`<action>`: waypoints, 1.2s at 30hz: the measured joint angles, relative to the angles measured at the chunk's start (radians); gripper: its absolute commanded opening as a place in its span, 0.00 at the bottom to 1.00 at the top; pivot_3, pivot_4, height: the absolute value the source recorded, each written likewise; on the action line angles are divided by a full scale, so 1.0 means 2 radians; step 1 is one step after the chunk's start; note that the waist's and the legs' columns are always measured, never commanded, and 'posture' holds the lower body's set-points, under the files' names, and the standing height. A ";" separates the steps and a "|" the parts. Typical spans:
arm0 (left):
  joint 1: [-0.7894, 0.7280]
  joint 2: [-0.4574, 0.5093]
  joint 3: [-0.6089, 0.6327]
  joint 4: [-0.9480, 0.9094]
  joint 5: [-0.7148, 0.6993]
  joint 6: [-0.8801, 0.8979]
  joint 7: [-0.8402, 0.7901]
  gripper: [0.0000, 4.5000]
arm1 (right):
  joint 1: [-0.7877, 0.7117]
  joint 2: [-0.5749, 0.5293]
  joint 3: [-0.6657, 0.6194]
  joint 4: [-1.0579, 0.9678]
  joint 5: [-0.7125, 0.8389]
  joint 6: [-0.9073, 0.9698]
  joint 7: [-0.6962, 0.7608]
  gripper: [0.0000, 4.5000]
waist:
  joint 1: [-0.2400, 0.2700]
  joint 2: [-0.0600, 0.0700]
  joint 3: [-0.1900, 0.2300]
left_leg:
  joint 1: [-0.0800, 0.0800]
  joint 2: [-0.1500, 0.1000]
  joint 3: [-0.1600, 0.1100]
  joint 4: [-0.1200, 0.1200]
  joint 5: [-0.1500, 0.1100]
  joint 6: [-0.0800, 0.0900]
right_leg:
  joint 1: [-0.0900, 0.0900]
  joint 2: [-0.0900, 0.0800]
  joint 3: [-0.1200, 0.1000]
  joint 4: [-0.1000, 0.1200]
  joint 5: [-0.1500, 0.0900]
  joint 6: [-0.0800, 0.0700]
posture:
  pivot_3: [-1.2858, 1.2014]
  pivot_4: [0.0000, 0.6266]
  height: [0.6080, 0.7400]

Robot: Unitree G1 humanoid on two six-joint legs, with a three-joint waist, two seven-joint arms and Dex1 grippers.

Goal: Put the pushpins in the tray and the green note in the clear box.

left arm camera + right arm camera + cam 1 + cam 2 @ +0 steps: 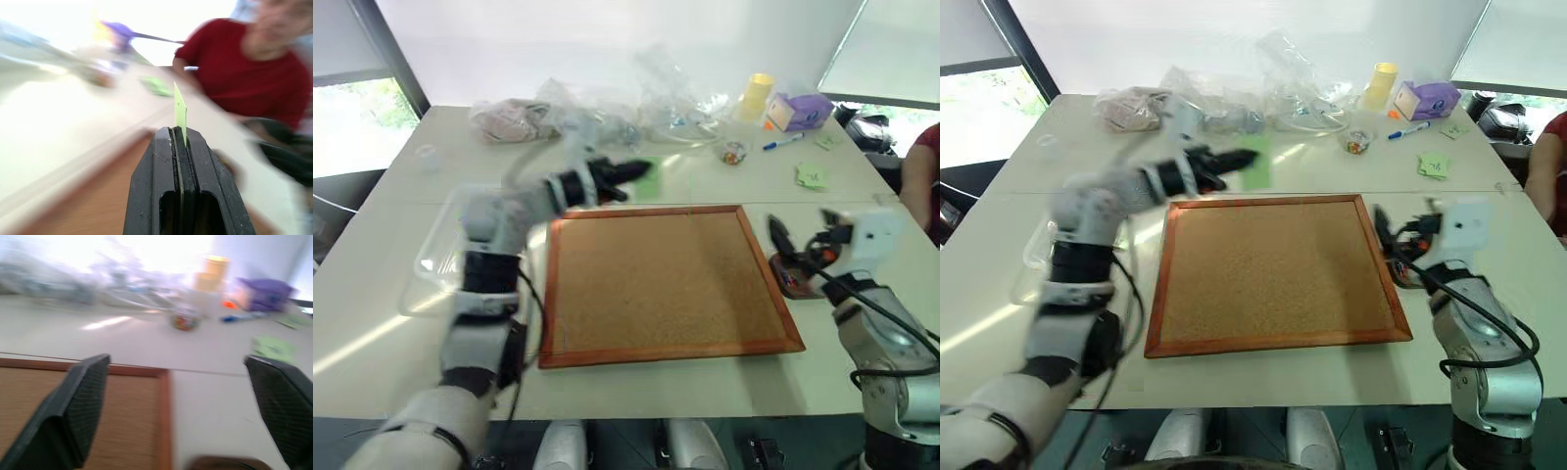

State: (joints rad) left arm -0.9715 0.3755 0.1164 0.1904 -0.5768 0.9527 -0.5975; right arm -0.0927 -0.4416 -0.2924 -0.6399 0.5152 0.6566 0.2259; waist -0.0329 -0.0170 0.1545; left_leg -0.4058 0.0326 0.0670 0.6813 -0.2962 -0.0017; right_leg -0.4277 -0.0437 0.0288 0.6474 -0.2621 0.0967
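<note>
Clamped edge-on between the two black fingers of the left end effector (180, 139): a thin pale-green rectangular paper note (180, 110), flat and stiff, its face turned away so no marking can be read. Held aloft over the white desk (705, 181) just past the 12 o'clock rail of the large wood-framed corkboard (661, 284), grainy tan cork inside a smooth reddish-brown frame. At 9 o'clock of the corkboard, a transparent rounded-corner plastic box (435, 259), resting on the desk. At 3 o'clock, touching the frame, a small dark-brown rounded shallow tray (795, 279), partly hidden behind the right end effector (188, 401), fingers spread wide apart, textured pads facing each other. Left arm raised, forearm reaching level across; right forearm lifted, pointing forward.
</note>
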 measured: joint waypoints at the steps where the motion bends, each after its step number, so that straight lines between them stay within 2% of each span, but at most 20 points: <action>1: 0.001 0.034 -0.002 -0.002 0.012 0.002 0.001 0.00 | -0.012 -0.005 0.021 -0.010 0.016 0.015 0.014 0.99 | -0.001 0.000 0.000 | 0.000 0.000 0.000 0.000 0.000 0.000 | 0.000 0.000 0.000 0.000 0.000 0.000 | 0.52 0.24 0.98; 7: 0.076 0.190 0.004 -0.018 0.029 0.065 -0.025 0.00 | -0.052 -0.014 0.132 -0.013 0.047 0.059 0.075 0.99 | 0.002 -0.001 0.001 | -0.001 0.001 0.000 0.001 0.000 0.000 | 0.000 -0.002 -0.001 -0.001 0.000 0.000 | 0.52 0.24 0.98; 9: 0.110 0.224 0.016 -0.019 0.026 0.088 -0.036 0.00 | -0.052 -0.023 0.168 -0.009 0.039 0.058 0.096 0.99 | 0.008 -0.002 0.001 | -0.001 0.000 0.000 0.001 0.000 0.000 | 0.000 -0.002 -0.001 -0.001 0.000 0.000 | 0.52 0.24 0.98; 14: 0.162 0.247 0.047 -0.021 0.021 0.108 -0.041 0.00 | -0.048 -0.024 0.206 0.023 0.009 0.037 0.119 0.99 | 0.016 -0.004 0.002 | -0.001 0.000 0.000 0.001 0.000 0.000 | 0.000 -0.003 -0.002 -0.001 0.000 0.000 | 0.52 0.24 0.98; 18: 0.168 0.234 0.055 -0.021 0.017 0.116 -0.036 0.31 | -0.050 -0.018 0.220 0.034 -0.007 0.025 0.123 1.00 | 0.018 -0.005 0.003 | -0.001 0.000 0.000 0.001 0.000 0.000 | 0.000 -0.003 -0.002 0.000 0.000 0.000 | 0.52 0.24 0.98; 19: 0.169 0.233 0.055 -0.021 0.016 0.116 -0.035 0.45 | -0.049 -0.015 0.223 0.034 -0.011 0.023 0.123 1.00 | 0.018 -0.005 0.003 | -0.001 0.000 0.000 0.001 0.000 0.000 | 0.000 -0.003 -0.002 0.000 0.000 0.000 | 0.52 0.24 0.98; 24: 0.172 0.232 0.053 -0.017 0.024 0.098 -0.035 0.99 | -0.040 -0.014 0.223 0.038 -0.021 0.016 0.122 1.00 | 0.018 -0.005 0.003 | -0.001 0.000 0.000 0.001 0.000 0.000 | 0.000 -0.003 -0.002 0.000 0.000 0.000 | 0.52 0.24 0.98; 29: 0.166 0.231 0.049 -0.008 0.042 0.038 -0.040 0.99 | -0.020 -0.014 0.203 0.037 -0.027 0.011 0.113 1.00 | 0.018 -0.005 0.003 | -0.001 0.000 0.000 0.001 0.000 0.000 | 0.000 -0.003 -0.002 0.000 0.000 0.000 | 0.52 0.24 0.98; 32: 0.145 0.229 0.048 -0.024 0.041 -0.015 -0.071 0.99 | -0.005 -0.008 0.161 0.036 -0.030 0.005 0.093 1.00 | 0.023 -0.005 0.003 | -0.001 0.000 0.000 0.001 0.000 -0.001 | 0.000 -0.003 -0.002 0.000 0.000 0.000 | 0.52 0.24 0.98; 36: 0.125 0.213 0.044 -0.102 0.000 -0.032 -0.124 0.99 | 0.027 0.005 0.087 0.011 -0.008 0.001 0.071 1.00 | 0.022 -0.005 0.003 | -0.001 0.000 0.001 0.001 0.000 0.000 | 0.000 -0.004 -0.002 -0.001 0.000 0.000 | 0.52 0.24 0.98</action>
State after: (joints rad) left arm -0.7217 0.8020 0.2037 -0.0129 -0.5773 0.8892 -0.8463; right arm -0.0378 -0.4320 -0.1189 -0.6175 0.4997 0.6592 0.3678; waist 0.0118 -0.0271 0.1597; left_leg -0.4086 0.0321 0.0682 0.6840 -0.2958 -0.0026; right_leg -0.4270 -0.0508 0.0257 0.6462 -0.2621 0.0965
